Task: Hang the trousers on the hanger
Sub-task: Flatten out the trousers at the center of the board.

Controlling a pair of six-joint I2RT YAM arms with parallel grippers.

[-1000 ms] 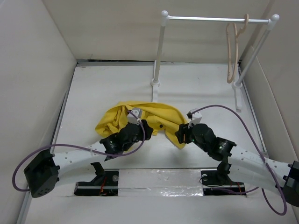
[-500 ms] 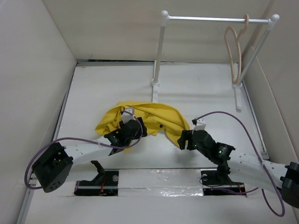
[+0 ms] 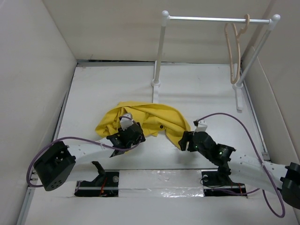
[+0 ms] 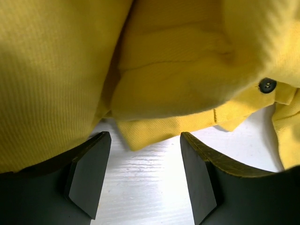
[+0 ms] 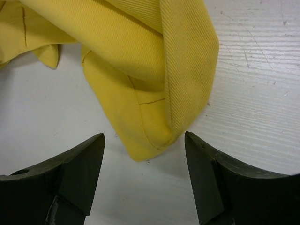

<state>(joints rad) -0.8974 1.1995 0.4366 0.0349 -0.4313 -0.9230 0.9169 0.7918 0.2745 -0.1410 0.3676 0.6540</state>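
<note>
The white surface [image 3: 93, 89] carried the yellow trousers [image 3: 154, 117] in a crumpled heap at its middle, lying much as they had half a second before. The white rack [image 3: 159, 51] stood along the far edge. The beige hanger [image 3: 236, 51] hung from the right end of its rail, well apart from the trousers, and looked a little narrower than before, as if it had turned slightly on its hook.

The left claw [image 4: 145, 140] had slid a little toward the near edge. Its fingers were spread wide around a folded corner of cloth without gripping it. The right claw [image 5: 144, 140] had barely shifted at the heap's right end. It too was wide open, with a folded trouser corner lying between its fingers. A small dark button [image 4: 267, 85] showed on the cloth.
</note>
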